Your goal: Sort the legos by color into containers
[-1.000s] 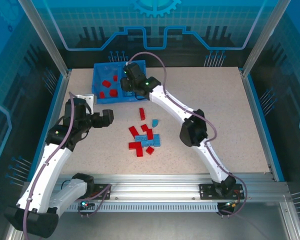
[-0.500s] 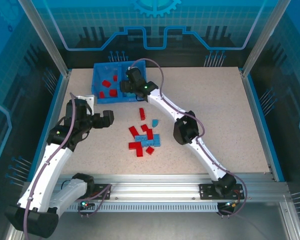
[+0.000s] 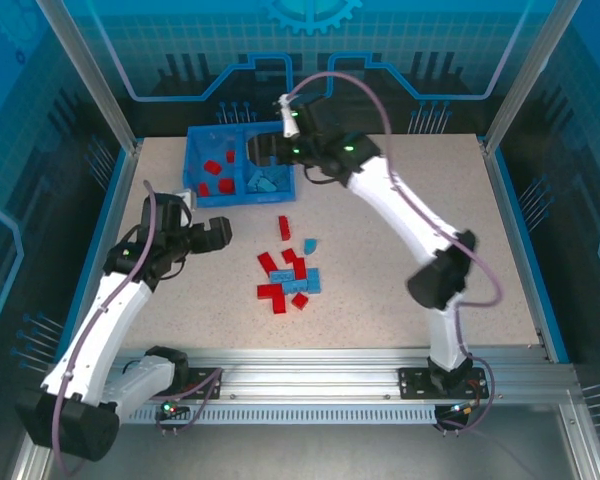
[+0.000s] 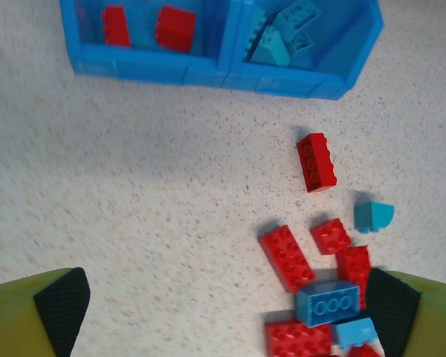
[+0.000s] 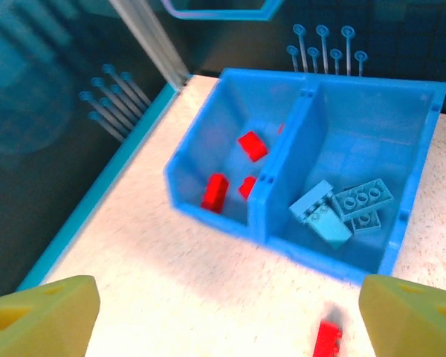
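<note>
- Nearest us, the loose legos lie in a red-and-blue cluster in the middle of the table; we judge sorting roughly half done.
- Just beyond, our left tool hovers beside that cluster, opened wide and empty; the next move calls for dropping onto an outlying brick, since packed neighbours crowd any grasp.
- Farther back, the bin holds red bricks in its left compartment, blue bricks in its right compartment.
- Over the bin, our right tool hangs wide open, holding nothing.

Overhead, two wrists; bin apparently shared
</note>
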{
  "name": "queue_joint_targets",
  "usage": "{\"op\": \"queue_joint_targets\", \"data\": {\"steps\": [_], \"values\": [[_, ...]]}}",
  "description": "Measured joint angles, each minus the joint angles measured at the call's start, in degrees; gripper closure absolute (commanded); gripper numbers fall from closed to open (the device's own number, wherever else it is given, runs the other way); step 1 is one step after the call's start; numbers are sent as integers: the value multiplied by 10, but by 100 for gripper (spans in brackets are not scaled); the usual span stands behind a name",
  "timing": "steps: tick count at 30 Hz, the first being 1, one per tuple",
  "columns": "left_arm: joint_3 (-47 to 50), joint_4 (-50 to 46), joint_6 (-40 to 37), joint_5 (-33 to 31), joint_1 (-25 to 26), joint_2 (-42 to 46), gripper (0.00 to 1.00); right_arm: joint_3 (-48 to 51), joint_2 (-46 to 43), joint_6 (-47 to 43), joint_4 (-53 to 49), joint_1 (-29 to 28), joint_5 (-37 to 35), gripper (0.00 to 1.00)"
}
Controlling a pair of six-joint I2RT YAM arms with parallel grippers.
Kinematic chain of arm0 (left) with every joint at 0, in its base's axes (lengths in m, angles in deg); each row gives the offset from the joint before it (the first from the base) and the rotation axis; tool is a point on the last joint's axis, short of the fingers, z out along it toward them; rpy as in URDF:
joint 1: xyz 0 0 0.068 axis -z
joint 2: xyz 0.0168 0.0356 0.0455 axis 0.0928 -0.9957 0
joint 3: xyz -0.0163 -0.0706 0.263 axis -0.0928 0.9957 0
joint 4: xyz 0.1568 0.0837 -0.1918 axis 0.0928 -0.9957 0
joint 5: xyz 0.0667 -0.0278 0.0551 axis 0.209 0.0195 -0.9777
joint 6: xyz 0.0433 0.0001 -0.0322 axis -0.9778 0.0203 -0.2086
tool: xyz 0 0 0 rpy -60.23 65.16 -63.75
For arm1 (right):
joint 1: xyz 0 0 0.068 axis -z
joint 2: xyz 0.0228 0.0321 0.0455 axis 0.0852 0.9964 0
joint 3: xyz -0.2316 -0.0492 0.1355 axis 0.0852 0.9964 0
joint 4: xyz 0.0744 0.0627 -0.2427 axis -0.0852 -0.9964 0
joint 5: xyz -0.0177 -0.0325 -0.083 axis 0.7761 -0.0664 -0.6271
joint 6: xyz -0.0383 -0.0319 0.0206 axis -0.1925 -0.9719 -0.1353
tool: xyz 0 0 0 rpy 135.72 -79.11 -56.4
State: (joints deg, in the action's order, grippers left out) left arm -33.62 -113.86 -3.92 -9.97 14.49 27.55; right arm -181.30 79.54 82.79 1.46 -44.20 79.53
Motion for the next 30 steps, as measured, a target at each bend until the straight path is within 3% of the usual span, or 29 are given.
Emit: {"op": "queue_joint_targets", "data": {"steps": [3,6,10,14,17,23,30], "values": [[-1,-7,89,3,8,-40,1,135,-135,-25,-5,0,38,0],[-1,-5,168,6,47,-86,1,283,-248,-37,-12,1,67,0],[-7,3,252,10,126,-178,1,456,-341,-18,-16,5,85,0],[-31,12,301,10,174,-290,7,591,-409,30,-9,5,84,0],[-42,22,328,8,188,-344,14,645,-447,66,6,5,82,0],[-106,18,351,-4,188,-446,33,652,-465,93,20,5,65,0],[-117,3,361,-28,188,-485,52,652,-479,102,19,5,43,0]]}}
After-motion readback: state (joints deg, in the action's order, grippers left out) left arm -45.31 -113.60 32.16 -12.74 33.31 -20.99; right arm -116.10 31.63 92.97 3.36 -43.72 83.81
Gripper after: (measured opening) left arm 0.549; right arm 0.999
